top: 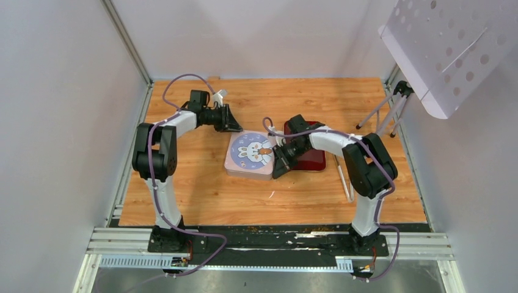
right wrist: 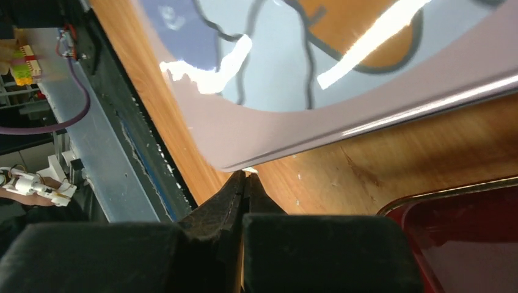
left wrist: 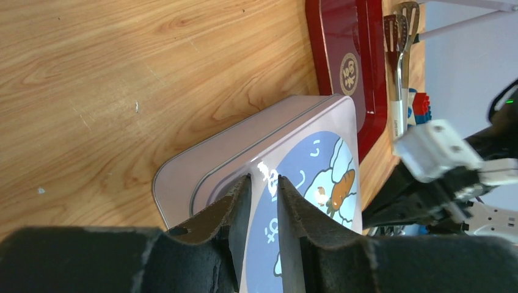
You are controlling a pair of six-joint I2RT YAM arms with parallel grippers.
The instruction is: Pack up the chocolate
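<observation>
At the middle of the wood-grain counter (top: 183, 183) sits a square lilac tin (top: 249, 155) with its lid on, thin glossy metal with rounded corners. No chocolate shows, so it is probably inside. Such pieces would likely be light, smooth and easily dented, best pinched gently across their width. By the tin's far corner the left jaws stand part open and empty. The right jaws are closed at its rim, beside a dark-red tray (top: 313, 160).
</observation>
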